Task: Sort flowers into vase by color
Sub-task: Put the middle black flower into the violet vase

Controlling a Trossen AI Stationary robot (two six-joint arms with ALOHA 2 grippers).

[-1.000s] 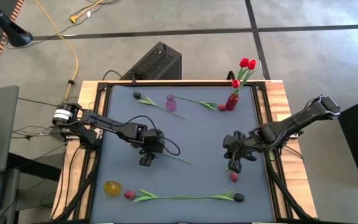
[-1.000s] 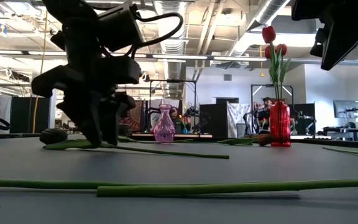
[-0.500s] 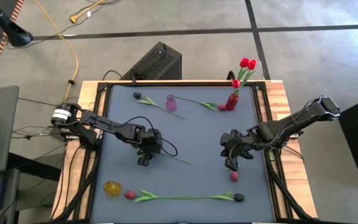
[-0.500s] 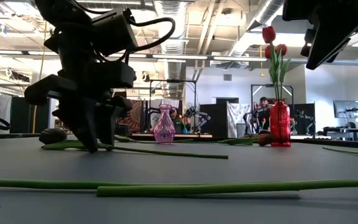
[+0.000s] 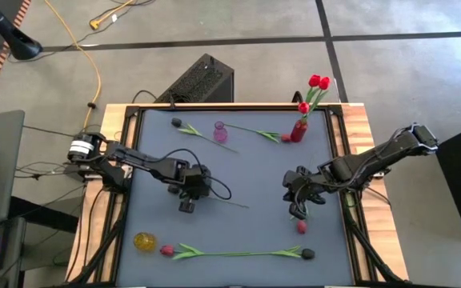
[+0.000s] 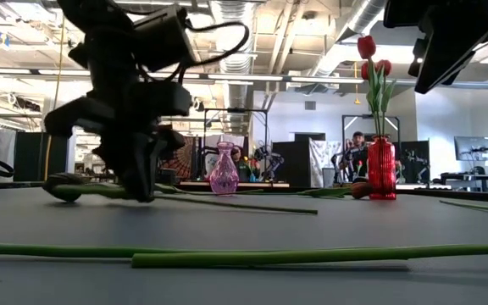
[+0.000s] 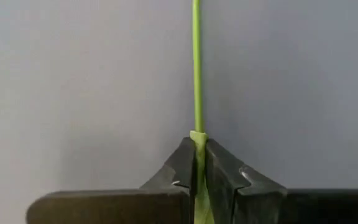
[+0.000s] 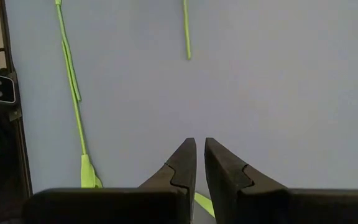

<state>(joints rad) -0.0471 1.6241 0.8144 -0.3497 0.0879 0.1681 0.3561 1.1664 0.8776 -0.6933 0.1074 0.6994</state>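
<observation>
The left tool (image 7: 197, 180) was clamped on a flower stem (image 7: 196, 68) lying on the worktop (image 5: 246, 172), apparently to lift it for sorting. The right tool (image 8: 199, 163) hung nearly closed, a stem (image 8: 205, 204) beneath its fingers, grip unconfirmed.

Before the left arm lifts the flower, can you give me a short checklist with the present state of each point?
1. Left gripper shut on the thin green flower stem: ok.
2. Stem centred between the fingers: ok.
3. Colour of this flower's bud: cannot tell, it is hidden behind the arm.
4. Red glass vase upright, with red tulips in it: ok.
5. Small pink glass vase upright and empty: ok.
6. Right gripper away from the left arm's side of the table: ok.
</observation>
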